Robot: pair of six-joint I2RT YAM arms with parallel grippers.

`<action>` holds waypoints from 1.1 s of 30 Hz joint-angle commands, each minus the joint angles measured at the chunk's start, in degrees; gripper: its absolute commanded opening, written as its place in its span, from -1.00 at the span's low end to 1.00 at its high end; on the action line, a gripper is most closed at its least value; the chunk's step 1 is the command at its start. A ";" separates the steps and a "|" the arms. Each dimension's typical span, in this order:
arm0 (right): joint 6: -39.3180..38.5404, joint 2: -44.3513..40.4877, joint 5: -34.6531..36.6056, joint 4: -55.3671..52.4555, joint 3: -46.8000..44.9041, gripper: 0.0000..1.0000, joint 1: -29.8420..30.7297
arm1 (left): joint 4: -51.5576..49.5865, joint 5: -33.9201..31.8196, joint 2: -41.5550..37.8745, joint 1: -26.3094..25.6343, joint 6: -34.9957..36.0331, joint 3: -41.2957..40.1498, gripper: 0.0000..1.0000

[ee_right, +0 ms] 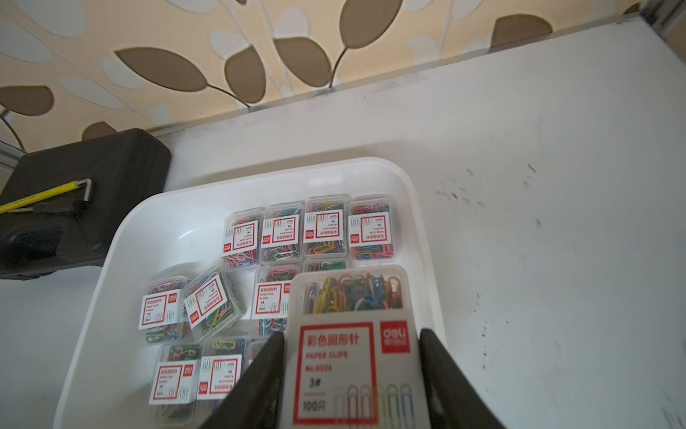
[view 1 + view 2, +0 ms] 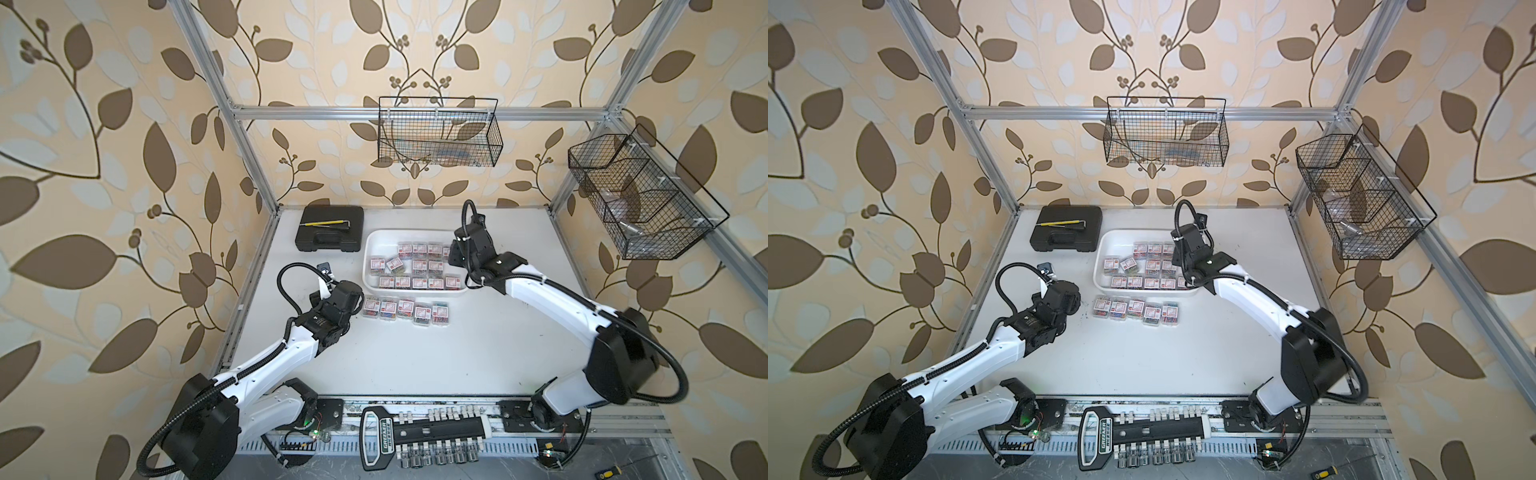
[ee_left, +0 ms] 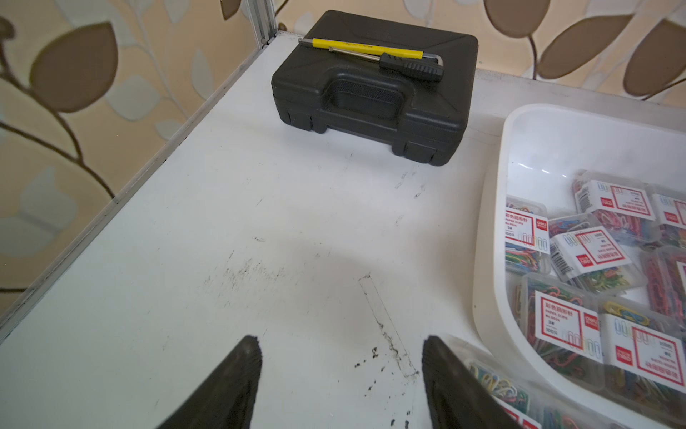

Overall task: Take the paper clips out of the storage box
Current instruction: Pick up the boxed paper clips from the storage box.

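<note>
The right tool (image 1: 352, 332) is gripping one clear box of paper clips (image 1: 349, 297) by its sides, above the white storage box (image 1: 122, 237) (sitting toward the far edge of the worktop (image 1: 557, 185)). Multicoloured clips are showing above its white, red-framed label (image 1: 334, 371). Five more boxes (image 2: 405, 309) are lying in a row beside the storage box's near rim. The left tool (image 3: 341, 340) is hanging open, empty.

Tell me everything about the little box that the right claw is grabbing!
The paper clip box is small, clear plastic, packed with clips in red, yellow, blue and green. A white label with a red frame reads "PAPER CLIPS". The right gripper pinches it, one black finger against each side. It sits over the storage box, hiding parts of other boxes behind it; it's clearly lifted.
</note>
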 commanded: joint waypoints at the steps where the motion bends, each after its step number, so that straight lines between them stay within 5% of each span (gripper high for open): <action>1: 3.18 -8.80 3.63 0.46 -10.53 -0.01 0.47 | 0.88 -0.69 -1.12 -0.08 0.42 -0.22 0.40; 7: 8.88 -28.83 6.80 6.51 -31.65 -0.03 3.42 | 2.19 -0.75 -4.61 -0.14 0.48 -2.46 0.40; 14: 15.67 -35.00 13.34 4.55 -39.81 -0.04 9.32 | 2.58 -1.50 -6.53 -0.15 0.13 -3.67 0.40; 21: 22.78 -30.51 16.60 16.47 -48.82 -0.08 15.89 | 2.47 -2.96 -6.95 -0.19 -0.36 -3.82 0.37; 26: 25.48 -26.35 22.21 20.14 -49.30 -0.09 22.87 | 2.46 -3.04 -7.05 -0.23 -0.54 -3.99 0.36; 33: 26.79 -16.67 21.33 26.87 -48.82 -0.08 28.48 | 2.28 -3.51 -7.31 -0.32 -0.81 -4.08 0.35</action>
